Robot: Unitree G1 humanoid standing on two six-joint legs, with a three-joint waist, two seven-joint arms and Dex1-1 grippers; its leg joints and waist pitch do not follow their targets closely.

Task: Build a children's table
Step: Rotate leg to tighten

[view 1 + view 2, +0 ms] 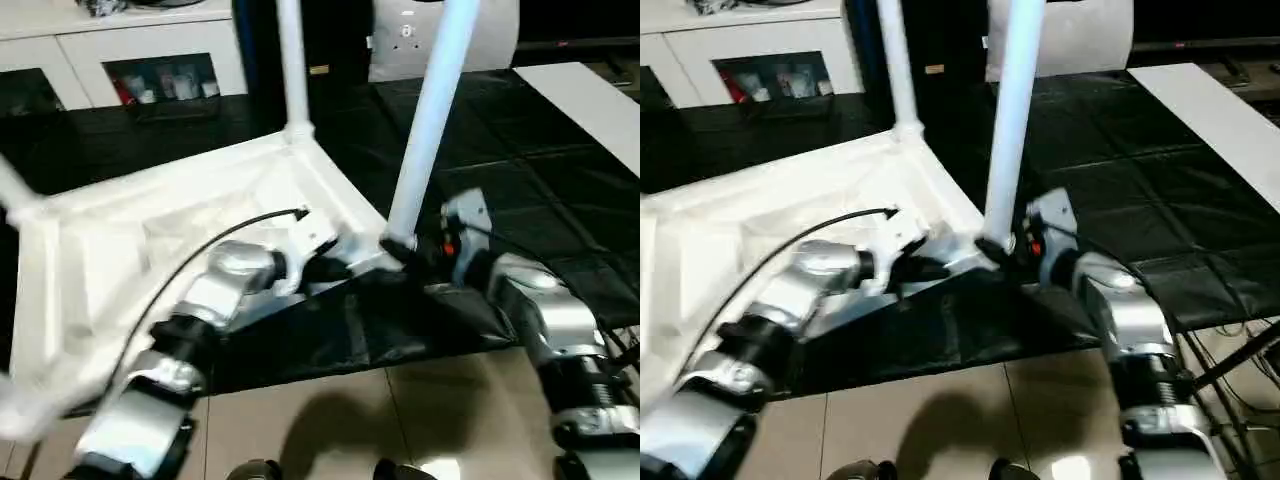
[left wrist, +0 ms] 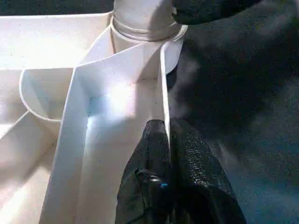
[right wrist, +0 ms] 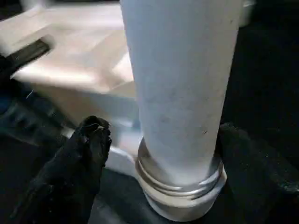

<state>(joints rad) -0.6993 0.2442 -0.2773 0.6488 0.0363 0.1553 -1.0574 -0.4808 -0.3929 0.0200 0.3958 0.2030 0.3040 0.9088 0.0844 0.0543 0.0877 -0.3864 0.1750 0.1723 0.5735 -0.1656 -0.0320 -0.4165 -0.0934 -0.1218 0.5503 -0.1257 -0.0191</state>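
Note:
The children's table lies upside down, its white ribbed top (image 1: pixel 150 240) facing up on a black mat. Two legs stand in corner sockets: a far one (image 1: pixel 292 60) and a near one (image 1: pixel 430 120). Part of a third leg (image 1: pixel 15 195) shows at the left edge. My left gripper (image 2: pixel 166 135) is shut on the top's thin rim wall, just short of the near leg's socket (image 2: pixel 145 28). My right gripper (image 3: pixel 173 140) straddles the base of the near leg (image 3: pixel 182 93). It is open, and one finger (image 3: pixel 88 149) stands clear of the leg.
The black mat (image 1: pixel 400 320) lies under the table's near corner. Tiled floor (image 1: pixel 400 420) runs in front of it. A white cabinet with glass doors (image 1: pixel 150 60) stands at the back left. A white board (image 1: pixel 590 100) lies at the right.

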